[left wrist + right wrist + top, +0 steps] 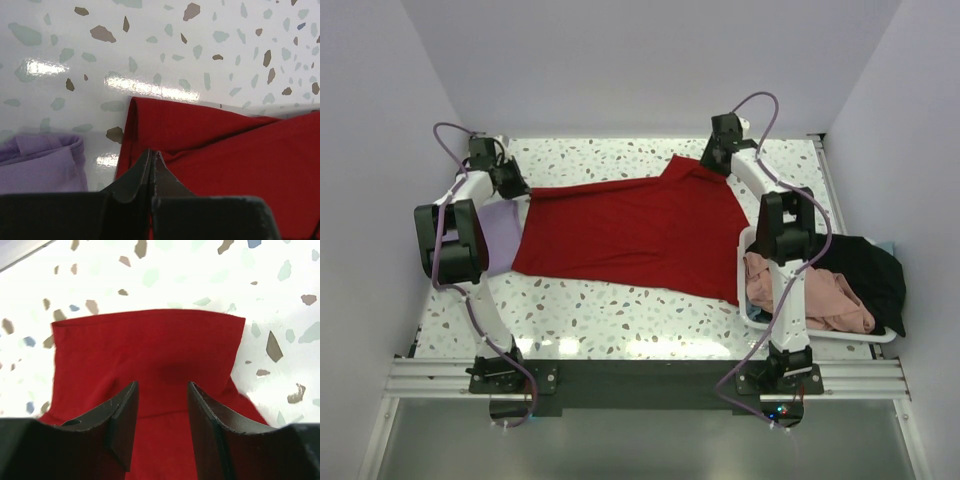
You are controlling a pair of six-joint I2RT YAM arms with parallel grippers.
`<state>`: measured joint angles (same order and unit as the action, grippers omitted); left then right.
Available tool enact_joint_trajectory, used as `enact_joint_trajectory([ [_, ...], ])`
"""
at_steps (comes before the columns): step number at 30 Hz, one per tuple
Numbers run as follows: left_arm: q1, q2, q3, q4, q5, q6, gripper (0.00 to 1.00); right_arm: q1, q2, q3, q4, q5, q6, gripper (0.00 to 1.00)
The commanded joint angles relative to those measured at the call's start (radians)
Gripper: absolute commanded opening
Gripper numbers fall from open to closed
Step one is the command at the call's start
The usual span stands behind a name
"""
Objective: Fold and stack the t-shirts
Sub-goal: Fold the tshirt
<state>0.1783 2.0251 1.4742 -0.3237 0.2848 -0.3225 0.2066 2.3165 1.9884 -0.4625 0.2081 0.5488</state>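
Pinching the red t-shirt (pixel 630 235) at its corner, the left hand (pixel 151 156) keeps it flat on the bench (pixel 620 315) for folding, I'd guess, while the right hand (pixel 162 387) hovers spread, the sleeve (pixel 150 340) beneath and just ahead.

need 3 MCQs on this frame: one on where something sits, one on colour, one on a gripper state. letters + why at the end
1. Where is the lavender shirt relative to the red shirt?
A. on top of it
B. beside its left edge, on the table
C. under it

2. The basket holds shirts of which colours?
A. lavender and black
B. red and pink
C. pink and black

3. The right gripper is:
A. open over the red shirt
B. shut on the red shirt
C. shut over bare table

Answers:
1 B: it lies folded on the table at the left edge of the red cloth.
2 C: the pink shirt and black shirt lie in it.
3 A: the right wrist view shows parted fingers with red cloth between them.
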Motion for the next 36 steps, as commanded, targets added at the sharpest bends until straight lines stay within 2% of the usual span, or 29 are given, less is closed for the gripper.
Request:
enact_joint_trajectory([
  [1,0.004,-0.006,0.006,0.003,0.014,0.037,0.00,-0.016,0.047,0.105,-0.057,0.097,0.037,0.47],
  [9,0.004,0.000,0.001,-0.003,0.024,0.037,0.00,-0.045,0.135,0.196,-0.093,0.212,0.100,0.44],
  [15,0.004,0.007,-0.002,-0.005,0.024,0.034,0.00,-0.056,0.147,0.179,-0.091,0.246,0.100,0.43],
  [33,0.004,0.026,0.024,-0.029,0.031,0.049,0.00,-0.095,0.231,0.191,-0.013,0.154,0.083,0.39],
  [36,0.003,0.026,0.025,-0.031,0.030,0.051,0.00,-0.096,0.238,0.196,-0.010,0.134,0.082,0.36],
])
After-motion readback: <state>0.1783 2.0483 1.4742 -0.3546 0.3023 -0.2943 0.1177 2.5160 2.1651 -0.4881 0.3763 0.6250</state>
